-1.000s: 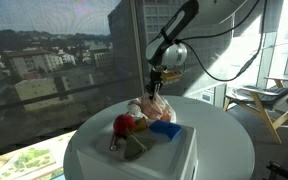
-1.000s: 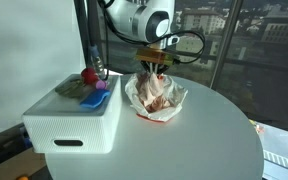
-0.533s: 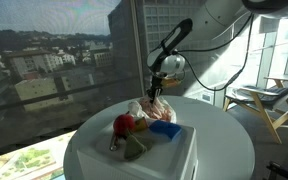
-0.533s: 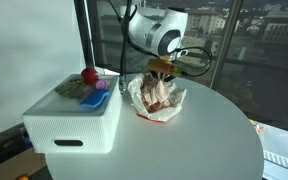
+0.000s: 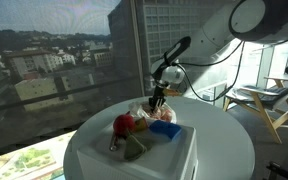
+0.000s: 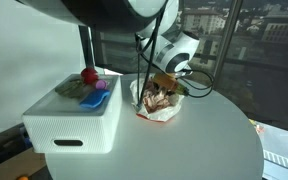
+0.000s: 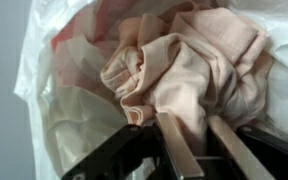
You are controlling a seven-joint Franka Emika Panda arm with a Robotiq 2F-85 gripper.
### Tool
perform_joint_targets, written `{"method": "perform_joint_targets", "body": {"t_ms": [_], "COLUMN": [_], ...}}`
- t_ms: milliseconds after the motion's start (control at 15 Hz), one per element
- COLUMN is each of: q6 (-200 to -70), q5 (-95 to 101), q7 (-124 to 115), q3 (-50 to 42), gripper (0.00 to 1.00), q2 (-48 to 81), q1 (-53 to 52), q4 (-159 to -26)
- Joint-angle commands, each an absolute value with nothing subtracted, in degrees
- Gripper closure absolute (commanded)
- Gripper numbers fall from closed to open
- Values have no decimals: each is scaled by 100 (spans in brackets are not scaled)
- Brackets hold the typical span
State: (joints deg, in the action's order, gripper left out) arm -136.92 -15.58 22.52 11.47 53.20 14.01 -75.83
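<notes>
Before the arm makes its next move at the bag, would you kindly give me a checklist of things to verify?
1. Gripper at the pink cloth: ok, fingertips are at its folds.
2. Grip on the cloth: cannot tell; the fingers stand slightly apart.
3. Cloth inside the white plastic bag: ok.
4. Bag resting on the round table: ok, well inside the rim.
5. Gripper clear of the white box: ok, the box stands apart beside the bag.
</notes>
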Motion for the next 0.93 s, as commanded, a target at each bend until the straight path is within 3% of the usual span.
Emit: {"method": "perform_joint_targets", "body": {"t_ms": [0,333,867], "q6": [-13328,-12617,-10778], "q5": [-1614,-1446,-1236], "q7": [2085,1561,1842], "q3": [1149,866,837], "gripper": [37,1,1], "q2": [4943,3708,1675], "q1": [1396,1153,522], "q4": [-7676,-8460,-9693]}}
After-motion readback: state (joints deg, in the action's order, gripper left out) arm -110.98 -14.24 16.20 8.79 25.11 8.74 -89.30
